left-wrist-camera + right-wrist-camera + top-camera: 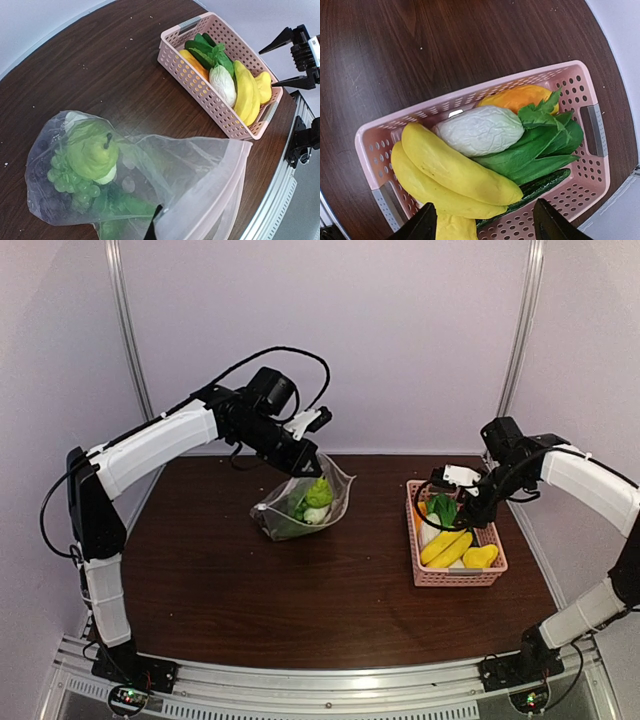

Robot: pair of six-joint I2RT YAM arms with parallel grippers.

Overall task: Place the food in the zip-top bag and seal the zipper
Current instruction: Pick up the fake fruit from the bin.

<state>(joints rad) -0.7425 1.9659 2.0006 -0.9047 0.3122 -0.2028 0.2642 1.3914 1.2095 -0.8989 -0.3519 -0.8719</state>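
The clear zip-top bag hangs from my left gripper, which is shut on its mouth edge; one dark fingertip shows by the pale zipper. Inside the bag lie a green round fruit, green grapes and leafy greens. My right gripper hovers open over the pink basket, a finger on each side, touching nothing. In the basket are yellow bananas, a white leafy vegetable, greens, an orange piece and a dark green cucumber.
The bag rests on the brown table at centre back. The basket stands to its right, near the table's right edge. Pale walls enclose the back and sides, and a metal rail runs along the near edge.
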